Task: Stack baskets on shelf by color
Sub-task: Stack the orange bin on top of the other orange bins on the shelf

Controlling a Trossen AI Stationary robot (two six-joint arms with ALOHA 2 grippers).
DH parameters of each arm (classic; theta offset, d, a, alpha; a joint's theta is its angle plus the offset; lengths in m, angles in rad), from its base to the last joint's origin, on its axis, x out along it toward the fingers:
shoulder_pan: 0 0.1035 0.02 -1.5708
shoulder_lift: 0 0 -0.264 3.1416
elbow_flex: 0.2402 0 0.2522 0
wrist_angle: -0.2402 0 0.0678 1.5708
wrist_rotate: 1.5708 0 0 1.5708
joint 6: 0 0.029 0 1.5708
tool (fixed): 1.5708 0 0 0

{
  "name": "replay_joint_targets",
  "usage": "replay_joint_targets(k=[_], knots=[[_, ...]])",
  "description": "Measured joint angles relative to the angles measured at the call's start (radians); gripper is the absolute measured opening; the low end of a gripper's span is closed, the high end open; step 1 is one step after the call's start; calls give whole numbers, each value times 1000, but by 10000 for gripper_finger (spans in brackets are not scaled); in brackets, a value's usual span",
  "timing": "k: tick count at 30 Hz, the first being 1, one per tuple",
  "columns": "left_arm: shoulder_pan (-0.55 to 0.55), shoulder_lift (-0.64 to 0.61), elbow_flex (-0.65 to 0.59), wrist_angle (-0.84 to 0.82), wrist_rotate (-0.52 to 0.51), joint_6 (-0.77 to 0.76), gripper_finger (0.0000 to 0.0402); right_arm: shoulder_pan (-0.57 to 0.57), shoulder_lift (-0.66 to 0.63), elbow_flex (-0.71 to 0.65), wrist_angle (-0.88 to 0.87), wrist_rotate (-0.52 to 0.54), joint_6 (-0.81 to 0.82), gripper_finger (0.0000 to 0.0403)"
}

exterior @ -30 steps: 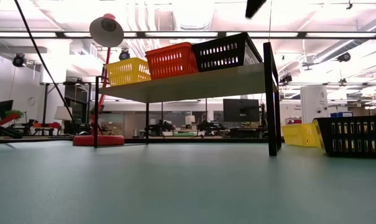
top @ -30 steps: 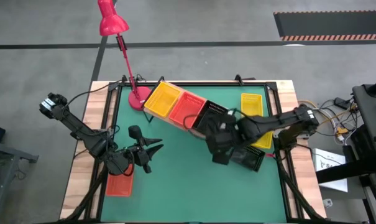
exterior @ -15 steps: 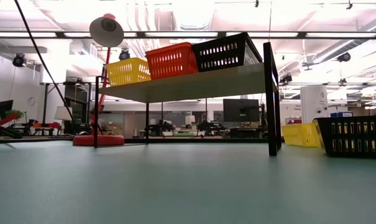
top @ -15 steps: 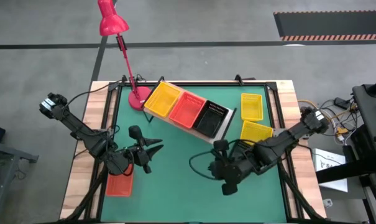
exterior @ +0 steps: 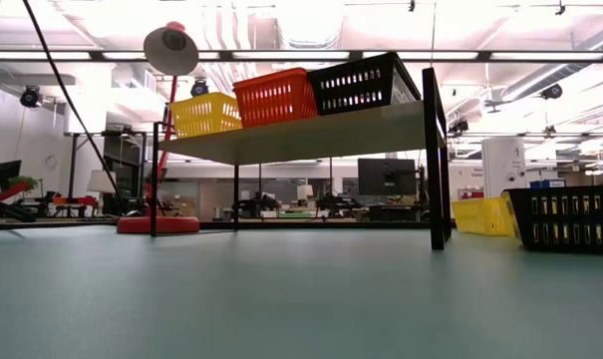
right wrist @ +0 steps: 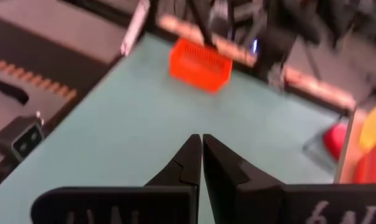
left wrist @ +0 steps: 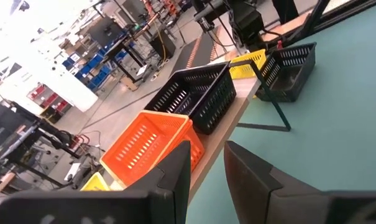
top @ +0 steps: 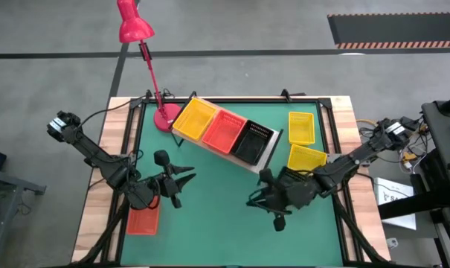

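The shelf point(top: 272, 151) stands slantwise at the table's far middle. It carries a yellow basket point(top: 195, 118), a red-orange basket point(top: 224, 130) and a black basket point(top: 252, 141) side by side. Two more yellow baskets point(top: 301, 126) point(top: 307, 157) lie on the mat to its right. A black basket point(left wrist: 288, 67) sits near the shelf's right end. A red-orange basket point(top: 143, 220) lies at the near left. My left gripper point(top: 186, 176) is open and hovers left of the shelf, pointing at it. My right gripper point(top: 252, 199) is shut and empty above the mat, near the shelf's right end.
A red desk lamp point(top: 165, 117) stands with its base at the shelf's left end, and its head reaches past the table's far edge. Bare green mat point(top: 217, 223) lies along the near half. Black frame rails point(top: 344, 216) run along the table's sides.
My right arm has drawn back from over the shelf's black end toward the near edge. Its gripper has tipped up from a steep downward slant to almost level and now points toward the table's left. It has stayed shut and empty. The baskets have not moved.
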Motion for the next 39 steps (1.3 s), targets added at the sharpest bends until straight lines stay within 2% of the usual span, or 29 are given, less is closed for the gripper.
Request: replay_joint_targets(k=[4,7,11,15,25,29,34,39], knots=[[0,0,-18,52,0,-30,81,-47,-36,-145,283,-64,-105,9],[0,0,-40,97,1,-64,81,-115,-45,-212,388,-157,-106,9],[0,0,-46,104,1,-136,81,-201,-53,-248,395,-262,-88,9],[0,0,-45,104,17,-206,81,-234,-57,-252,417,-345,-100,9],[-1,46,-43,155,109,-291,81,-250,-128,-284,397,-351,-184,9],[-1,93,-37,157,200,-364,81,-264,-189,-335,414,-349,-158,9],[-2,130,-22,151,387,-543,81,-262,-263,-396,434,-353,-128,9],[-12,142,37,-9,527,-748,81,-262,-317,-427,437,-352,-111,9]])
